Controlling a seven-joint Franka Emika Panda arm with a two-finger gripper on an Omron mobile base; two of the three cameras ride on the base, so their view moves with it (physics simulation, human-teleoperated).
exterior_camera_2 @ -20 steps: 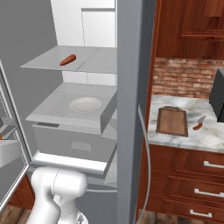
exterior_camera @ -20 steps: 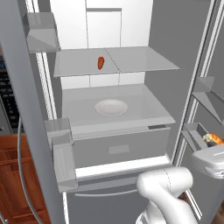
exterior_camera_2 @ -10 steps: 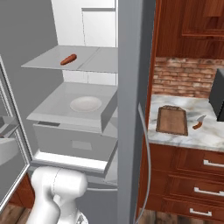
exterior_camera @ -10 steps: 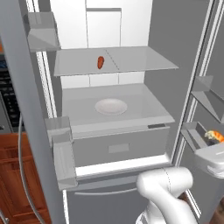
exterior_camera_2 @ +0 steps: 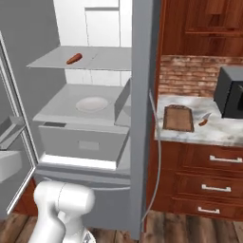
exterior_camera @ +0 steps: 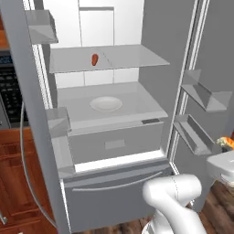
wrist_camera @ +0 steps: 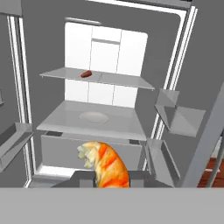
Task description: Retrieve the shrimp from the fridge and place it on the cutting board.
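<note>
Outside the fridge (exterior_camera_2: 85,142), the end effector (wrist_camera: 105,181) gripped the shrimp (wrist_camera: 105,166); it should swing right, level, toward the cutting board (exterior_camera_2: 178,117).

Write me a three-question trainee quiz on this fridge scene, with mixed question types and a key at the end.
1. True or false: the shrimp lies on the upper shelf of the fridge.
2. What lies beside the cutting board on the counter? A) a knife B) a cup C) a sponge
3. Fill in: on the fridge shelf just above the drawer sits a round white ____.

Key
1. False. It is in front of the open fridge, outside it.
2. A
3. dish
</note>
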